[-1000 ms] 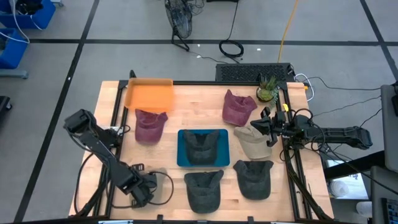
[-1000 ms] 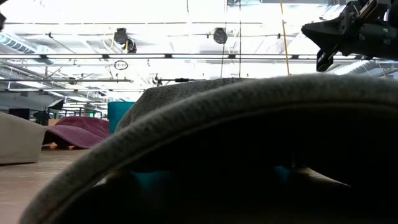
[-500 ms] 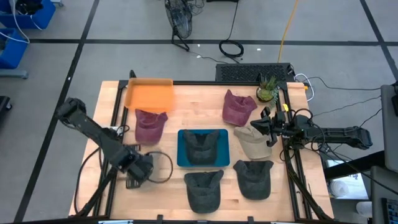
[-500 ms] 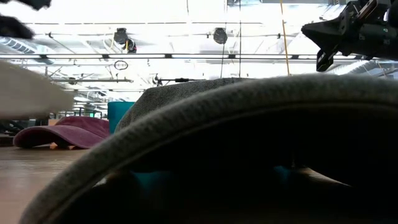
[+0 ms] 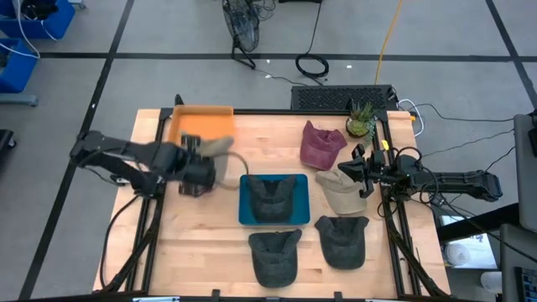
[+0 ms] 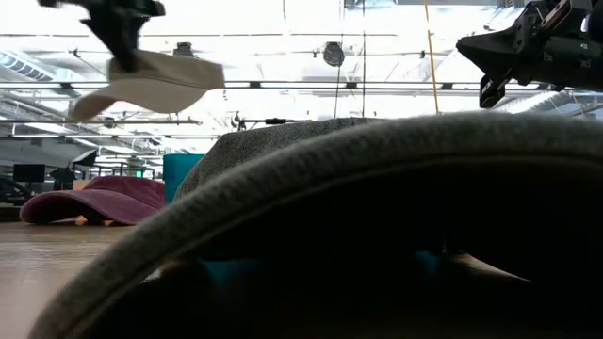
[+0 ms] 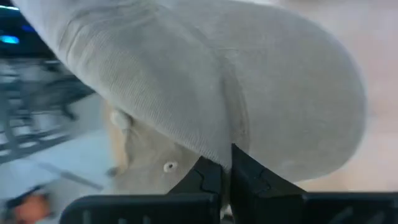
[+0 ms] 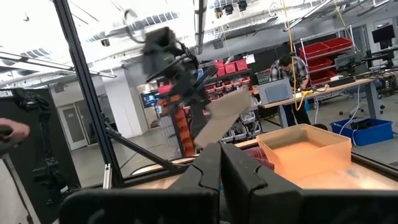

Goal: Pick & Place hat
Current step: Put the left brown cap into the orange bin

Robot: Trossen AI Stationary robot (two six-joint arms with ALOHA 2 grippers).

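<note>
Wooden table (image 5: 218, 243) with caps spread over it: left gripper (image 7: 225, 171) is clamped on a fold of the beige hat (image 7: 205, 81), carrying it in the air near the orange bin (image 5: 201, 127), probably the drop target. Pinching the crown fabric lets the hat hang free, clear of the maroon cap (image 6: 89, 201) below. Right gripper (image 8: 219, 163) is closed on nothing, parked at the table's right edge beside another beige cap (image 5: 338, 193).
</note>
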